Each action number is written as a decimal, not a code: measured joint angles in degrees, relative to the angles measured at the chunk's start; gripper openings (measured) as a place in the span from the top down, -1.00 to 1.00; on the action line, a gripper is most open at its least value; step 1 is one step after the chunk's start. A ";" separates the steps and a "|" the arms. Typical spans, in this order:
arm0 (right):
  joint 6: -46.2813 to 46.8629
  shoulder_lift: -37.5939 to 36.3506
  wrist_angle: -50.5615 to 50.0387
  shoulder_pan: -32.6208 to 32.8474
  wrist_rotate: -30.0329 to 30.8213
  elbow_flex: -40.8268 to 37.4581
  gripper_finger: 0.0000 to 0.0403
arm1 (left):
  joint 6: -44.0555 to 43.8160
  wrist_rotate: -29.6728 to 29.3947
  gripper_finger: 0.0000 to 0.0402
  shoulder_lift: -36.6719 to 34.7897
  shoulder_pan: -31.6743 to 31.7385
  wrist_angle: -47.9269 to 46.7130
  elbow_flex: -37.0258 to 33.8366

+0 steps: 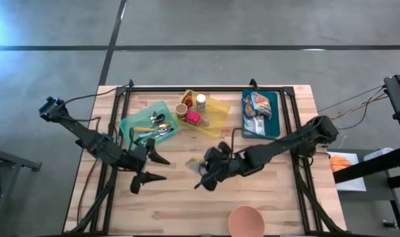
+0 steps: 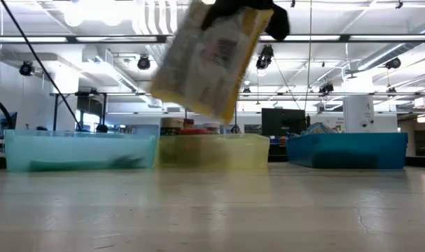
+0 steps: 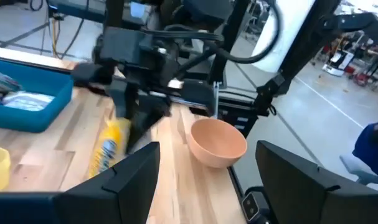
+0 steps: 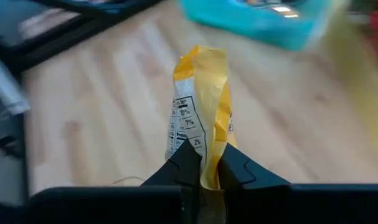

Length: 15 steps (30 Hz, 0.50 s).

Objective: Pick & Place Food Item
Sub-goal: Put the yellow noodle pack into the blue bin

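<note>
A yellow food packet [image 4: 201, 112] with a white nutrition label hangs above the middle of the wooden table [image 1: 186, 204], with my right gripper [image 1: 205, 178] shut on it. In the low view the packet [image 2: 212, 59] is tilted and well clear of the tabletop. My left gripper [image 1: 155, 168] stands open to the packet's left, with nothing between its fingers [image 3: 129, 177]. Its wrist view shows the right gripper and the hanging packet [image 3: 109, 146] ahead. A tan bowl [image 1: 246, 221] stands at the table's near edge. My right gripper pinches the packet's crimped upper end [image 4: 208, 149] between its two fingers. The fingers slant down from the table's right side. The packet hangs below them, tilted and lifted clear of the table.
Along the far side stand a green tray [image 1: 147, 125] with cutlery, a yellow tray [image 1: 216, 115] with jars, and a blue tray [image 1: 272, 115] with food packets. The tan bowl [image 3: 217, 143] is near the right arm's side. Bare wood lies between the trays and the bowl.
</note>
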 joint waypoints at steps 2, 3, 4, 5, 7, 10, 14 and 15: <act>1.53 -1.71 -4.29 -0.93 1.79 0.00 0.91 | 0.00 -0.20 -0.34 -1.35 0.04 -0.44 -0.49; 2.62 -2.52 -6.20 -1.50 2.62 -0.04 0.91 | 0.00 -0.18 -0.34 -1.94 0.04 -0.85 -0.88; 3.58 -3.51 -7.74 -2.06 3.38 -0.04 0.91 | 0.00 -0.18 -0.34 -2.43 0.04 -1.53 -1.15; 4.49 -4.61 -9.78 -2.64 3.83 -0.02 0.91 | -0.02 -0.18 -0.34 -2.84 0.04 -1.99 -1.20; 6.68 -6.48 -13.61 -3.87 5.09 -0.02 0.91 | -0.02 -0.18 -0.34 -3.69 0.04 -3.62 -1.17; 9.94 -9.19 -18.94 -5.85 6.51 -0.04 0.91 | -0.02 -0.22 -0.34 -4.09 0.07 -6.82 -1.17; 14.17 -12.95 -26.25 -8.74 8.92 -0.04 0.91 | 2.06 -0.23 -0.34 -4.94 0.11 -10.42 -1.20; 15.13 -13.73 -28.29 -9.52 9.46 -0.04 0.91 | 4.07 -0.21 -0.34 -5.44 0.23 -10.71 -1.17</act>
